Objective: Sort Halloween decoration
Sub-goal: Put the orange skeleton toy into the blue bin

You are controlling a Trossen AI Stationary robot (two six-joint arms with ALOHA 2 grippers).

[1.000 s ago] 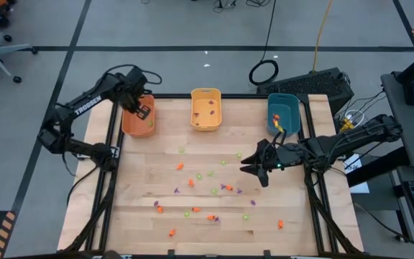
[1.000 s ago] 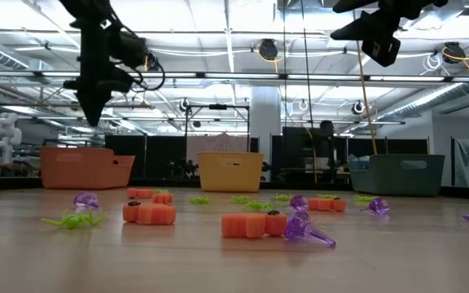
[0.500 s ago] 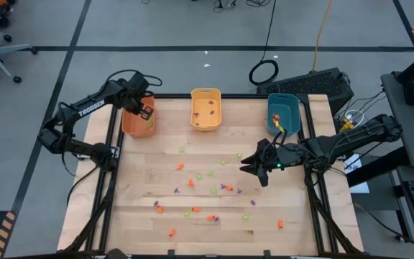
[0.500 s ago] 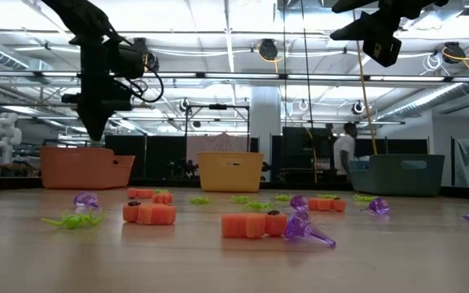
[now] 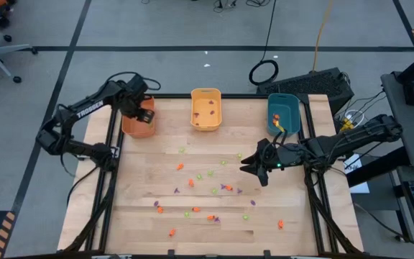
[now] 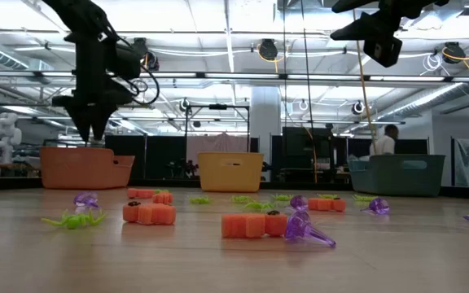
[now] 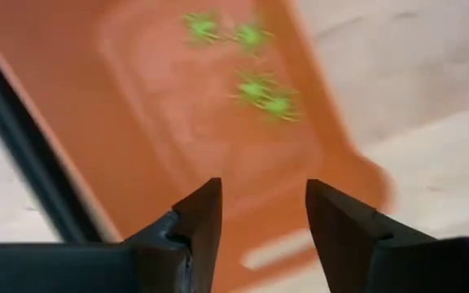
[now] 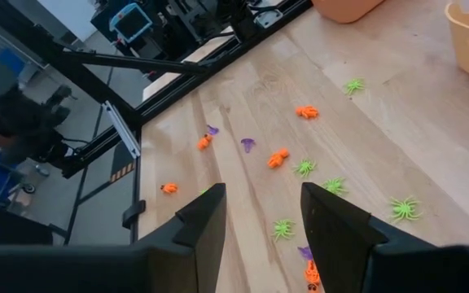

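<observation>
Hovering over the orange bin at our bench's eleven o'clock, our left end effector gaped empty; the right end effector waited, fingers apart, at three o'clock.

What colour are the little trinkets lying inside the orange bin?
Light green trinkets, clearest in the left wrist view.

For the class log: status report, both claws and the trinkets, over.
Left claw open, empty, over orange bin. Right claw open, hovering mid-table. Trinkets mostly unsorted. Nothing blocking.
</observation>
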